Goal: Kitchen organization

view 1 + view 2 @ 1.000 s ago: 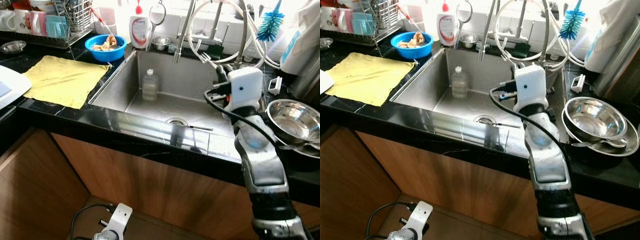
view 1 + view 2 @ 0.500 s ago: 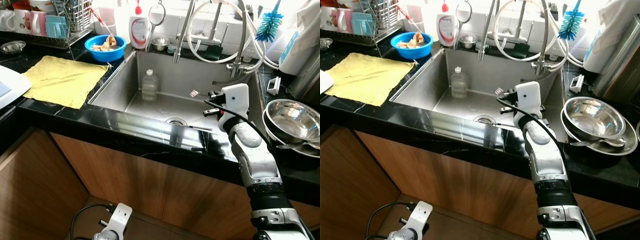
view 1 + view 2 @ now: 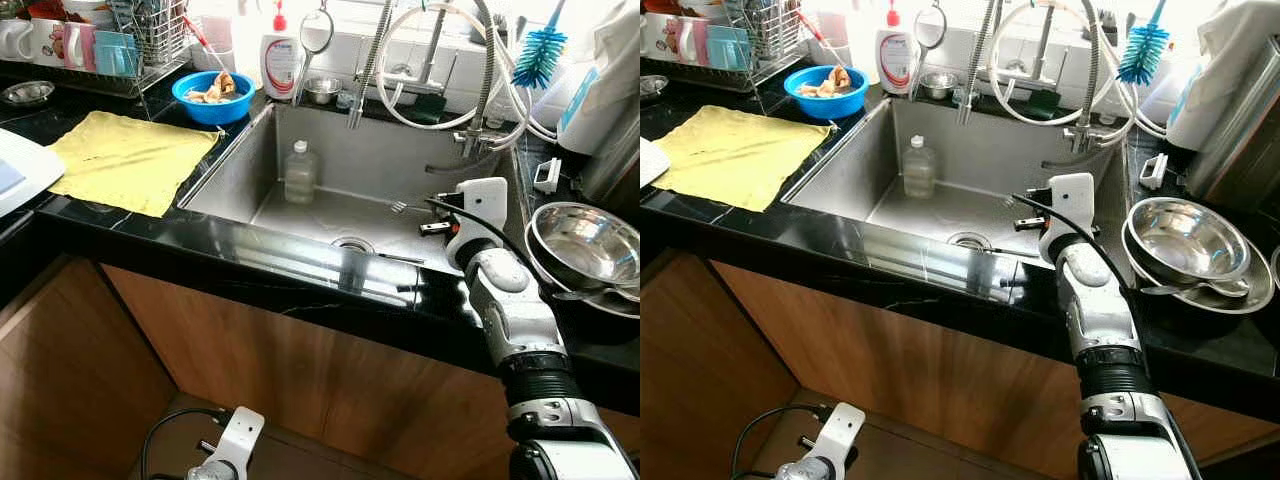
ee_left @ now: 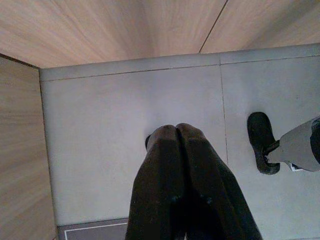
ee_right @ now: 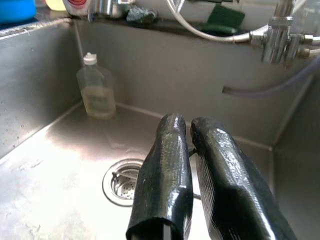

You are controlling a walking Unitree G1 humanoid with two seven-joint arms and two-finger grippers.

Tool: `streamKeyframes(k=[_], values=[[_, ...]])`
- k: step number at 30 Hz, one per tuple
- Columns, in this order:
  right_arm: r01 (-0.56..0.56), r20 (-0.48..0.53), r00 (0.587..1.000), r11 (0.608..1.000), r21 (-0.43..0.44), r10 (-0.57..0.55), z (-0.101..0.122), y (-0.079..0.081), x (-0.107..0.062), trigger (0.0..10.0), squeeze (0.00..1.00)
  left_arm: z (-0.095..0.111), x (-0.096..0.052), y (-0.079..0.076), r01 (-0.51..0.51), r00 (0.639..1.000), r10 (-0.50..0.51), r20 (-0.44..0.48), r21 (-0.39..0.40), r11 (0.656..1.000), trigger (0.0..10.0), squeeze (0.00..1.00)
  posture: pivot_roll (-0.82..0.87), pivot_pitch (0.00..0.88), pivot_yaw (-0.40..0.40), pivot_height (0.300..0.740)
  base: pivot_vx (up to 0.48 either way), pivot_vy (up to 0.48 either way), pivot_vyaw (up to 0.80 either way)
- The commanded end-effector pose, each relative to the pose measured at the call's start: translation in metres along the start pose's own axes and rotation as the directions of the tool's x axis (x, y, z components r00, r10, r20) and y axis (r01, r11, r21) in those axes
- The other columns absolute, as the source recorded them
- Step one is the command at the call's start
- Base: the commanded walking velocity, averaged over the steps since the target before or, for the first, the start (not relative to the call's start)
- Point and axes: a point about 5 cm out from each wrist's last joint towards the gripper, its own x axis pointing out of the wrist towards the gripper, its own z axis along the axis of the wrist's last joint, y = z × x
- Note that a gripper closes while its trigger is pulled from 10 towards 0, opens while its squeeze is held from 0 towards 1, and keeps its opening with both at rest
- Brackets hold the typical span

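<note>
My right gripper (image 3: 443, 211) reaches over the right side of the steel sink (image 3: 250, 150), its two black fingers (image 5: 170, 145) closed on a fork. It hangs above the sink floor, a little beyond the round drain (image 5: 125, 182). A clear plastic bottle (image 3: 299, 172) with a white cap stands upright at the back left of the basin, well apart from the gripper. A thin metal utensil (image 3: 400, 258) lies by the drain. My left gripper (image 4: 176, 131) hangs idle over the grey floor, fingers together.
A yellow cloth (image 3: 125, 160) lies on the black counter left of the sink, with a blue bowl of food (image 3: 212, 95) and a dish rack (image 3: 110, 50) behind. Stacked steel bowls (image 3: 588, 240) sit on the right. Faucet hoses (image 3: 440, 70), a soap bottle (image 3: 281, 60) and a blue brush (image 3: 540, 50) line the back.
My right arm has come down from high over the sink's right edge, and its gripper now sits lower inside the basin. The bottle and bowls have stayed put.
</note>
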Motion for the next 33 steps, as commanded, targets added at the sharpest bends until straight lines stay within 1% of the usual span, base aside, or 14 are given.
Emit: streamKeyframes(k=[1, 10, 18, 19, 20, 21, 22, 32, 33], values=[[0.011, 0.017, 1.000, 1.000, 0.013, -0.011, 0.003, -0.003, 0.001, 10.0, 0.00, -0.006, -0.001, -0.002, 0.003, 1.000, -0.003, -0.012, -0.002, 1.000, 10.0, 0.00, 0.03, 0.000, -0.065, 0.740, 0.000, 0.000, 0.00], [0.006, 0.007, 1.000, 1.000, 0.031, -0.006, -0.003, -0.003, 0.001, 10.0, 0.00, -0.006, -0.001, -0.002, 0.007, 1.000, -0.007, -0.012, 0.004, 1.000, 10.0, 0.00, 0.03, 0.000, -0.064, 0.740, 0.000, 0.000, 0.00], [0.023, 0.001, 1.000, 0.998, 0.051, -0.023, -0.011, -0.005, -0.002, 10.0, 0.00, -0.007, -0.001, -0.002, 0.008, 1.000, -0.008, -0.014, 0.010, 1.000, 10.0, 0.00, 0.03, 0.000, -0.063, 0.740, 0.000, 0.000, 0.00], [0.023, 0.000, 1.000, 0.998, 0.053, -0.024, -0.012, -0.005, -0.002, 10.0, 0.27, -0.007, -0.001, -0.002, 0.008, 1.000, -0.008, -0.014, 0.010, 1.000, 10.0, 0.00, 0.03, 0.000, -0.062, 0.740, 0.000, 0.000, 0.00], [0.024, -0.001, 1.000, 0.998, 0.055, -0.024, -0.013, -0.005, -0.003, 10.0, 0.27, -0.007, -0.001, -0.002, 0.008, 1.000, -0.008, -0.014, 0.010, 1.000, 10.0, 0.00, 0.03, 0.000, -0.062, 0.740, 0.000, 0.000, 0.00], [0.024, -0.001, 1.000, 0.998, 0.056, -0.024, -0.014, -0.004, -0.003, 10.0, 0.95, -0.007, -0.001, -0.002, 0.009, 1.000, -0.008, -0.014, 0.011, 1.000, 10.0, 0.00, 0.03, 0.000, -0.062, 0.740, 0.000, 0.000, 0.00], [0.025, 0.002, 1.000, 0.998, 0.060, -0.025, -0.014, -0.004, -0.004, 10.0, 1.00, -0.006, -0.001, -0.002, 0.009, 1.000, -0.009, -0.013, 0.011, 1.000, 10.0, 0.00, 0.03, 0.000, -0.061, 0.740, 0.000, 0.000, 0.00], [0.033, 0.024, 0.999, 0.997, 0.066, -0.034, -0.011, -0.001, -0.005, 10.0, 0.99, -0.006, -0.001, -0.002, 0.007, 1.000, -0.007, -0.011, 0.006, 1.000, 10.0, 0.00, 0.03, 0.000, -0.063, 0.740, 0.000, 0.000, 0.00], [0.029, 0.033, 0.999, 0.998, 0.060, -0.031, -0.008, 0.000, -0.005, 10.0, 0.00, -0.006, -0.001, -0.002, 0.007, 1.000, -0.007, -0.011, 0.005, 1.000, 10.0, 0.00, 0.03, 0.000, -0.063, 0.740, 0.000, 0.000, 0.00]])
